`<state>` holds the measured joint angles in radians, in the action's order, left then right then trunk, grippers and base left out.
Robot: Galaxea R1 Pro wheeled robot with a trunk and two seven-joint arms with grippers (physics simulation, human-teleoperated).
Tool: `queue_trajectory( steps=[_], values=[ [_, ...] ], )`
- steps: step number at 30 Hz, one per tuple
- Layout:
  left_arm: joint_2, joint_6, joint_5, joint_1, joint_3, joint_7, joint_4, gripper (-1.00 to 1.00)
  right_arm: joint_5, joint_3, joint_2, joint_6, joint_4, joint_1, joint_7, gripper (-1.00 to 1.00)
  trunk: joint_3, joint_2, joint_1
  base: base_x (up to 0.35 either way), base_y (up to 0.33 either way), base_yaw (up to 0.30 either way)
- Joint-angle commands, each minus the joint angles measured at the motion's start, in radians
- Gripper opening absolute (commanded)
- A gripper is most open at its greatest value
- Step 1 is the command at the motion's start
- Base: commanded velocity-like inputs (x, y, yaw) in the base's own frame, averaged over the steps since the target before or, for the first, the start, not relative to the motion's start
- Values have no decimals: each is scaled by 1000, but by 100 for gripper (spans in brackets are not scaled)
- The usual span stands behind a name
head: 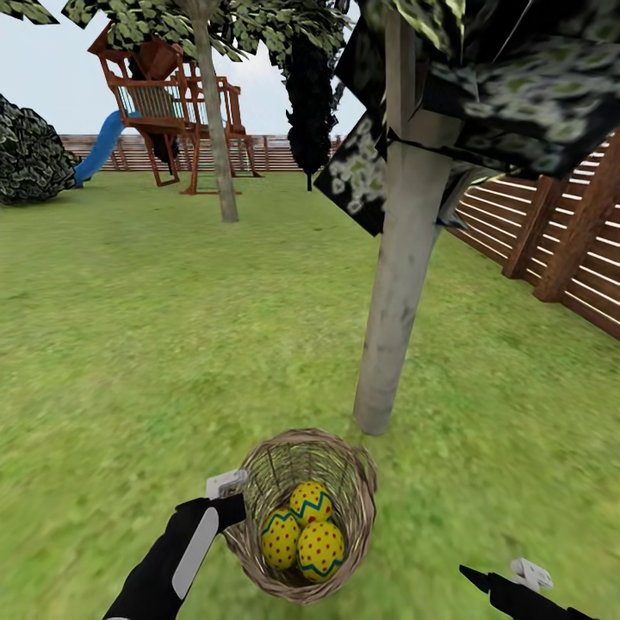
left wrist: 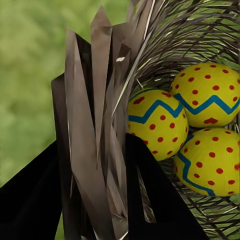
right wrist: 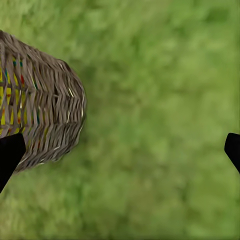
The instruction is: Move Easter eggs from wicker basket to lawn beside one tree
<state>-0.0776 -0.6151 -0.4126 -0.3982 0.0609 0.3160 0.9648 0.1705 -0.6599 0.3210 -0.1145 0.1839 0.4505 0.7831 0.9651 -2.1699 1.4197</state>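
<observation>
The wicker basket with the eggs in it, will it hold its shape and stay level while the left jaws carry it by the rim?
Probably stiff: the wicker basket keeps its round form, tilted, with the left gripper clamped on one side of its rim. It may tip further, held on one side only. The round Easter eggs, bunched at its low side, could roll out.

Wicker basket (head: 357, 508): held above the lawn (head: 129, 344), just before the tree (head: 398, 284).
Easter eggs (head: 303, 532): three, inside basket, touching.
Fence (head: 551, 232): right, behind tree.
</observation>
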Motion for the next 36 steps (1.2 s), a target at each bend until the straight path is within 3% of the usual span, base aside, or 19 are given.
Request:
queue_trajectory(
  steps=[1,16,32,36],
  values=[
    [0,0,-15,-1,2,9,2,-100,7,-9,0,-8,2,1,5,100,4,-8,4,0,0,0],
    [0,0,-14,-1,3,9,2,-100,7,-9,0,-5,2,1,4,100,4,-8,4,126,0,0],
    [0,-2,-15,-1,1,9,2,-100,7,-9,0,-5,2,1,4,100,54,-120,65,0,0,0],
    [0,-2,-14,-1,0,11,2,-100,7,-9,0,-6,2,1,4,100,54,-120,65,0,0,0]
  ],
)
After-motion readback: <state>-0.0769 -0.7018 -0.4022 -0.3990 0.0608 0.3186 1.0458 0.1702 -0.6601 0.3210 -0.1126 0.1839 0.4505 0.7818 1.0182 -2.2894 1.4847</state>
